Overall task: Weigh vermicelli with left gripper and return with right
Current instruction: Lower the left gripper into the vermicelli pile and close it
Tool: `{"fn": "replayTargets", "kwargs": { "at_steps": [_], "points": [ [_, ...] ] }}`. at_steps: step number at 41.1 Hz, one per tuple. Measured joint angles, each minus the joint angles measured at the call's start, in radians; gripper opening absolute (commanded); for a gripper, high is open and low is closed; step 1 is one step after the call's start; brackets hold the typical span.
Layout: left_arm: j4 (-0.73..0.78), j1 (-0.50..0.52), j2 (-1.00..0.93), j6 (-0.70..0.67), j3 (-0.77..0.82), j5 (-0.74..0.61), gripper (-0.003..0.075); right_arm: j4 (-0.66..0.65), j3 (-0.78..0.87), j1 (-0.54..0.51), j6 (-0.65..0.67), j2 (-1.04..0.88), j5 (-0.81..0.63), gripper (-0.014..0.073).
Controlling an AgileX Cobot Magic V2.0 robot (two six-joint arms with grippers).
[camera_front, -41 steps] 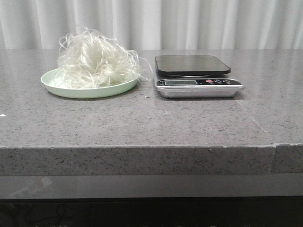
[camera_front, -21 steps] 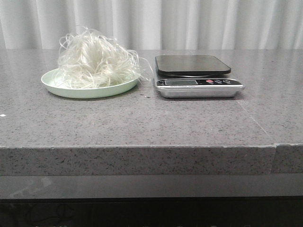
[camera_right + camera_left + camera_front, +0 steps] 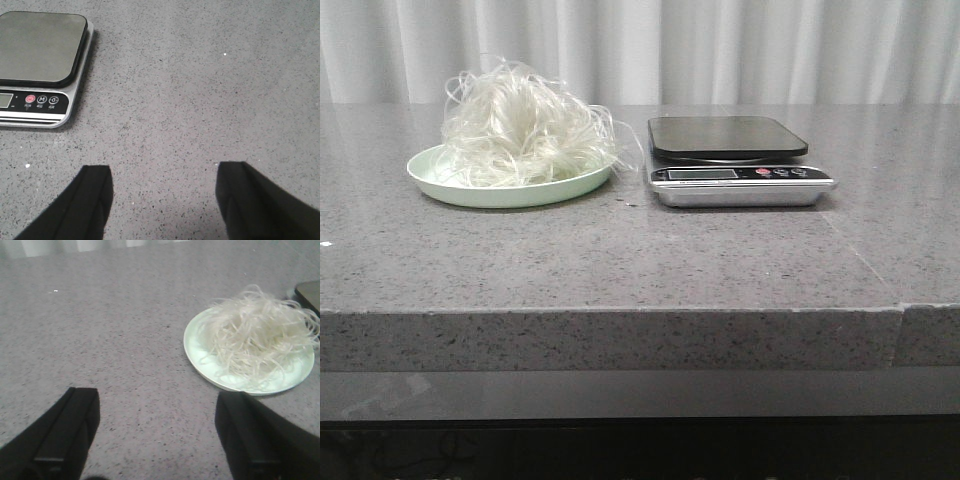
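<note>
The vermicelli (image 3: 523, 130) is a fluffy whitish tangle heaped on a pale green plate (image 3: 450, 188) at the table's back left. It also shows in the left wrist view (image 3: 257, 342) on the plate (image 3: 197, 356). A digital scale (image 3: 730, 160) with a dark, empty platform stands right of the plate, and shows in the right wrist view (image 3: 42, 60). My left gripper (image 3: 157, 410) is open and empty above bare table, short of the plate. My right gripper (image 3: 164, 182) is open and empty above bare table beside the scale. Neither gripper shows in the front view.
The grey speckled stone table (image 3: 620, 250) has its front edge near the camera, with a seam at the front right (image 3: 900, 305). A white curtain (image 3: 720, 50) hangs behind the table.
</note>
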Motion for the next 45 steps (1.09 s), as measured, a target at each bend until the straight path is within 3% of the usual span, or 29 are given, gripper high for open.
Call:
{"fn": "replayTargets", "kwargs": {
  "at_steps": [17,33,42,45],
  "points": [
    [-0.004,-0.232,0.418,0.016,-0.169,-0.120,0.0542,0.000,0.000,0.000,0.000,0.000,-0.002,0.0546],
    [0.025,-0.249,0.758,0.018,-0.357,-0.177,0.0542,0.000,0.000,0.000,-0.002,0.000,-0.002,0.0546],
    [0.041,-0.249,0.841,0.018,-0.382,-0.264,0.0540,0.000,0.000,0.000,-0.002,0.000,-0.002,0.0546],
    [0.041,-0.249,0.855,0.018,-0.381,-0.291,0.0500,0.000,0.000,0.000,-0.002,0.000,-0.002,0.0546]
  ]
}}
